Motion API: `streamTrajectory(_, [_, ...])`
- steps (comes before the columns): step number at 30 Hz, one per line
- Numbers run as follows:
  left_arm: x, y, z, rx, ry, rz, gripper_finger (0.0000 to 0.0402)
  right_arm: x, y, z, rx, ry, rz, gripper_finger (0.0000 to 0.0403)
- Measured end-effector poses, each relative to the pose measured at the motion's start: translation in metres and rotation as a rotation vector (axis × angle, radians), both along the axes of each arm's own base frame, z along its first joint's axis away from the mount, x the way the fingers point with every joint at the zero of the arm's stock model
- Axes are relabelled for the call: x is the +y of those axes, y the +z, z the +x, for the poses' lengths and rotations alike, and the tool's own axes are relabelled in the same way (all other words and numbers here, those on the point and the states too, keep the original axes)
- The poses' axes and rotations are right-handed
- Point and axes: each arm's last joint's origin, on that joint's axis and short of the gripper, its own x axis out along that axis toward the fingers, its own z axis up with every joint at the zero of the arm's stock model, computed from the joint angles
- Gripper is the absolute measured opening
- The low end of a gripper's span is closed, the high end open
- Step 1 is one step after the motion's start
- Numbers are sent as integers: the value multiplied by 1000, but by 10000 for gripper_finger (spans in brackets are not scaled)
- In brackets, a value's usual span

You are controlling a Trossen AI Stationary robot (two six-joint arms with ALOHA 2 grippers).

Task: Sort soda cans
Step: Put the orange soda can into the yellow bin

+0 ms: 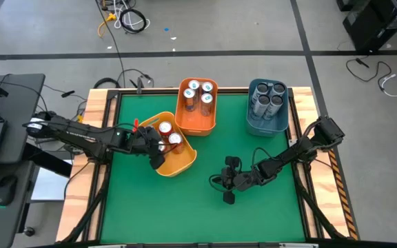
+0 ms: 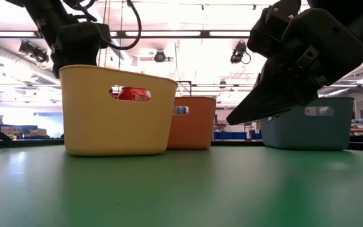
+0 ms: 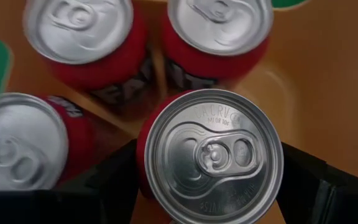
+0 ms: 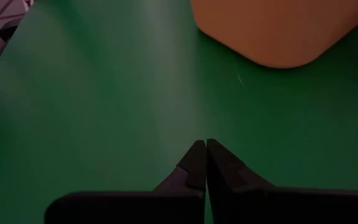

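A: Where did the light come from?
B: From ceiling strips (image 2: pixel 188 33) that flared white in the low view and left the right arm (image 2: pixel 307 57) a black silhouette.
A: Any blur?
B: The nearest can top (image 3: pixel 213 155) was sharp with a soft sheen; the green mat (image 4: pixel 104 93) lay dim and soft

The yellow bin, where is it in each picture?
High view: the yellow bin is left of centre, with the left gripper over it.
Low view: at the left, biggest and nearest.
Left wrist view: its yellow inside shows around the red cans.
Right wrist view: at the top right.
Shared landmark: the red cans.
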Motion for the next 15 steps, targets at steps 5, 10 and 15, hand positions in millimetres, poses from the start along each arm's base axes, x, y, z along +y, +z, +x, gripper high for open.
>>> streamTrajectory(5, [2, 0, -1, 8, 11, 48, 293, 0, 0, 0, 0, 0, -1, 0])
streamTrajectory(10, [2, 0, -1, 8, 7, 50, 293, 0, 0, 0, 0, 0, -1, 0])
streamTrajectory(15, [1, -1, -1, 12, -7, 22, 293, 0, 0, 0, 0, 0, -1, 1])
